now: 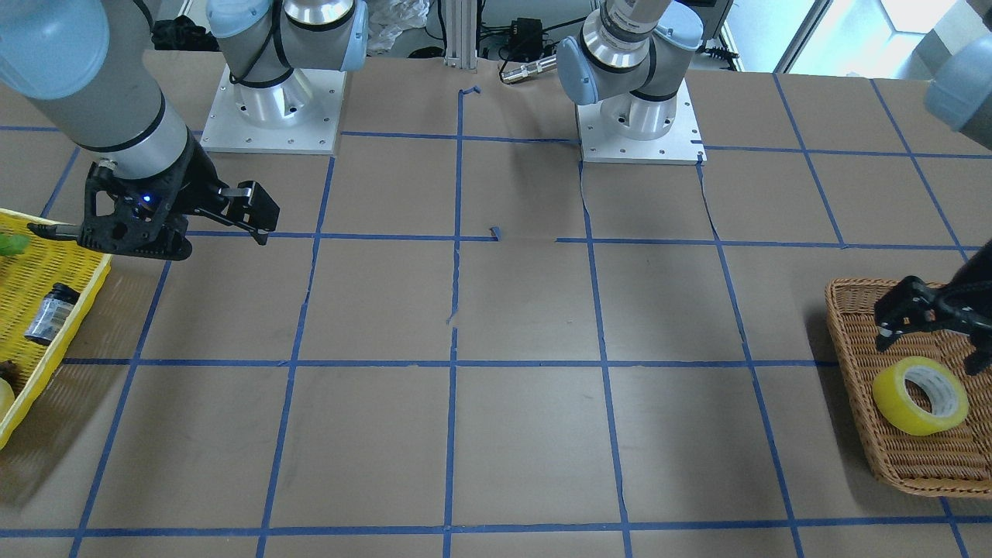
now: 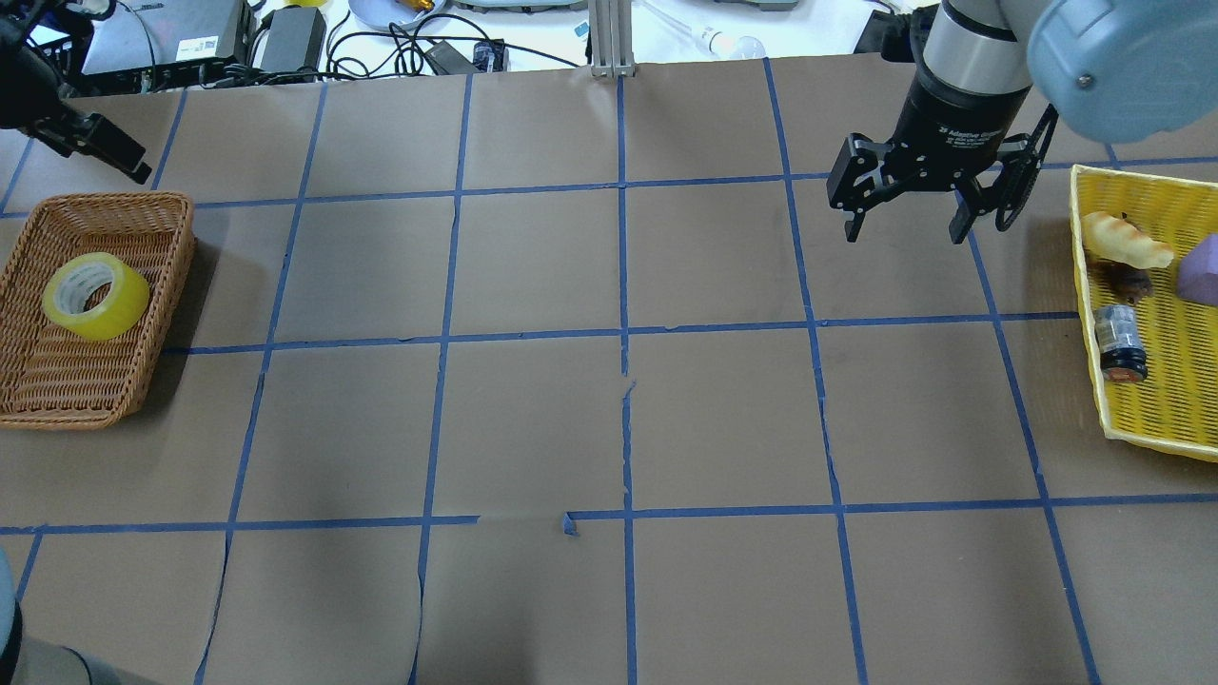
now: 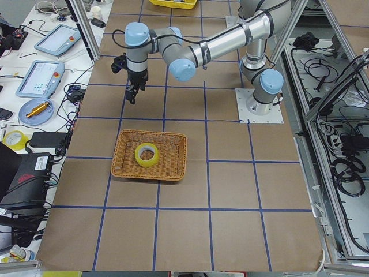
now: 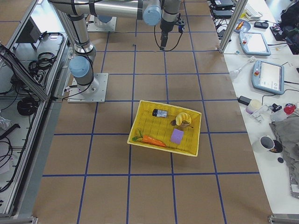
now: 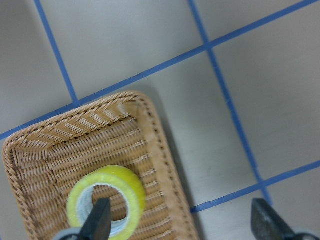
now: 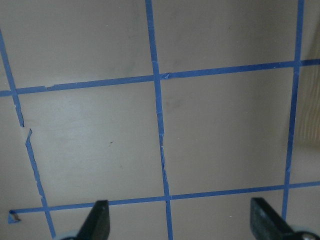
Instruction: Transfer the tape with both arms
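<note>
Whereas the left end effector [image 1: 928, 349] hangs raised with its two black fingers spread wide and nothing between them, the tape [image 2: 95, 296] lies beneath it, apart from both fingers: a glossy translucent yellow ring with a whitish core, its opening turned upward. It rests in a wicker basket [image 2: 114, 202], which is rectangular, brown and tightly woven with a rolled rim. Open floor surrounds the roll on all sides, and the basket walls stand clear of it. Right end effector [image 2: 904, 228]: matte black, fingers likewise wide apart, gripping nothing, raised over bare bench [image 2: 533, 419], which is covered in brown paper under a grid of blue tape lines, torn in places. Beside this end effector, toward the bench end, sits a yellow perforated plastic tray [image 2: 1090, 304] holding a small dark bottle [image 2: 1121, 342], a pale curved item [image 2: 1128, 243] and a purple block [image 2: 1201, 271]. The exterior right view alone adds a carrot [image 4: 154, 140] in that tray. The left wrist view places the roll close by one fingertip, near the middle of the basket; the right wrist view shows only paper and grid lines. The overhead view crops the left end effector to a single finger.
</note>
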You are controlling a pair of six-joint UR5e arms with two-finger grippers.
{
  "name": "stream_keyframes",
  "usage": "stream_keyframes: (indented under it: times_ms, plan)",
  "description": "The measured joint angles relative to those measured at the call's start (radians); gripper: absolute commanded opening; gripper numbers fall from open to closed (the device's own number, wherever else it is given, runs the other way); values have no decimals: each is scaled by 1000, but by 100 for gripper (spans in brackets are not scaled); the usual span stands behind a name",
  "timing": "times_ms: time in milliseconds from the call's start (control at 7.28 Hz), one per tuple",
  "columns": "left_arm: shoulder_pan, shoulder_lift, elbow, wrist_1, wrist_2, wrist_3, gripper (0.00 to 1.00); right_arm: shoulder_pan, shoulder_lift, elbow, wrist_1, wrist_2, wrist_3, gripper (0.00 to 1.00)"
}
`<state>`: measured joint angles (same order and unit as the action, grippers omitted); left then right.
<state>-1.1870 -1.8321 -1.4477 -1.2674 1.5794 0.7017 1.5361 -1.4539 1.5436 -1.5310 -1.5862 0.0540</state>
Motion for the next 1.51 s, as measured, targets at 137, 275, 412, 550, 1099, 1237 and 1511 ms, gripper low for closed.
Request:
stream_keyframes:
  times_ms: [137, 275, 412, 550, 1099, 1237, 1511]
  plan:
    - [-74, 40, -9, -50, 6, -158, 100, 0, 10, 1, -27, 3, 4, 100]
    - [-149, 85, -14, -107, 1, -333, 100, 0, 24, 6, -57, 5, 4, 100]
    - [-220, 140, -15, -170, -13, -497, 100, 0, 31, 10, -69, 0, 2, 100]
    - [-274, 194, -16, -223, -26, -618, 100, 2, 27, 8, -70, -2, -1, 100]
    - [-385, 324, -127, -278, -10, -799, 100, 8, -70, 7, -49, 3, -6, 100]
    - [-393, 340, -153, -276, -8, -815, 100, 9, -95, 6, -21, 4, -7, 100]
    - [-397, 340, -158, -269, -7, -822, 100, 11, -124, 8, 7, 7, -8, 100]
